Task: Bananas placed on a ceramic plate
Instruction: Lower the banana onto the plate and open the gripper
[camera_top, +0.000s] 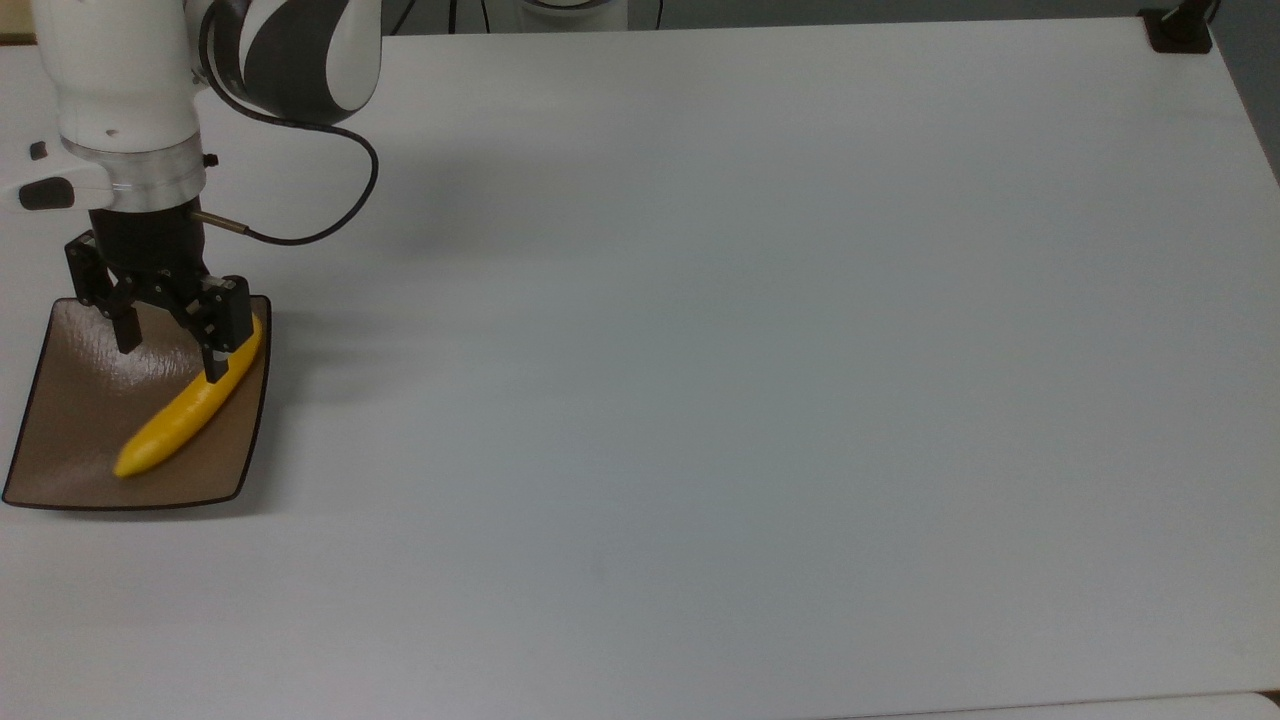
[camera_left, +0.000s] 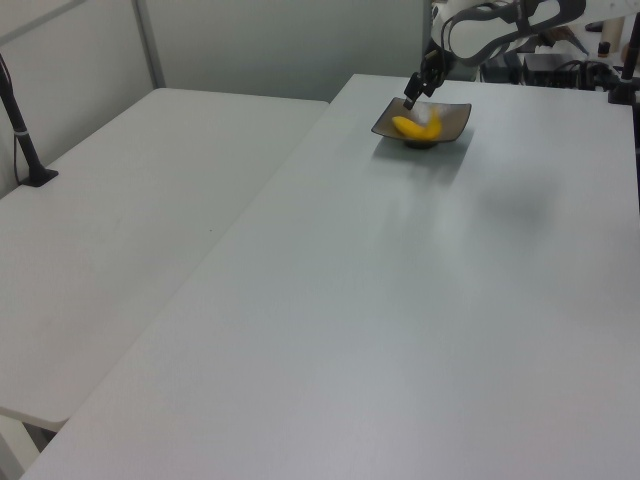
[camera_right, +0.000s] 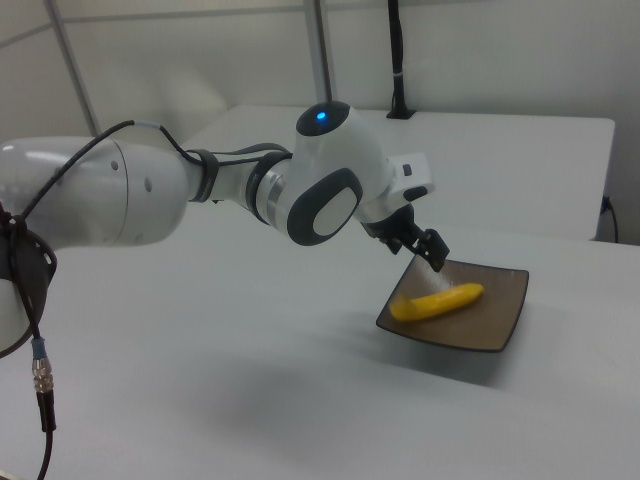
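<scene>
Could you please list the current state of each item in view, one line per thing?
banana: lying flat on the plate, released.
ceramic plate: upright on the table, holding the banana.
gripper: open, above the plate, one finger over the banana's end in the top view.
table: white, bearing the plate.
</scene>
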